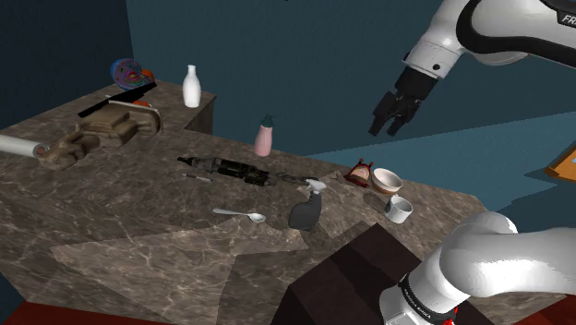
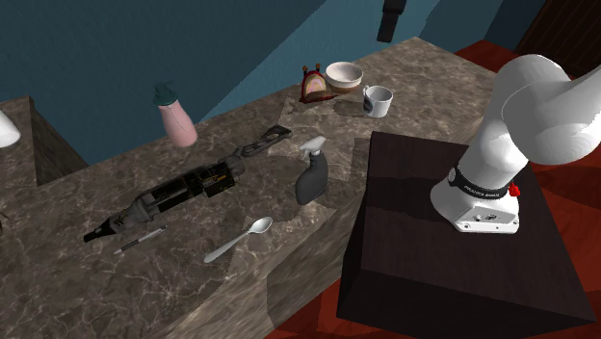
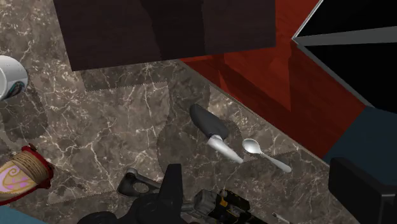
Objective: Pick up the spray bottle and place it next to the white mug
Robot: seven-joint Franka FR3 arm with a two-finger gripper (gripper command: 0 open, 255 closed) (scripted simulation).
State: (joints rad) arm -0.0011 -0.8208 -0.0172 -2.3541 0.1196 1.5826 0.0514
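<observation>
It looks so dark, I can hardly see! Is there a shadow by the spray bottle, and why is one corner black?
Wrist view: a darker shadow lies on the counter by the spray bottle; the black corner has nothing drawn there. Shoulder view: dim, a paler wedge crosses the counter.

The arm (image 1: 480,268) is presenting as glossy white rounded shells, with white joints (image 1: 508,37) sitting between the links. The upper link is carrying pale lettering (image 1: 565,17), which the frame edge is cutting off so that only "FR" is reading. The base collar (image 2: 479,188) is wearing a black band with small white print too fine to read, and a red tab (image 2: 513,190) is poking out beside it. The gripper (image 1: 388,127) is showing all black and blocky, ending in two short fingers. The stand (image 2: 424,250) is rendering as a plain dark brown box.
</observation>
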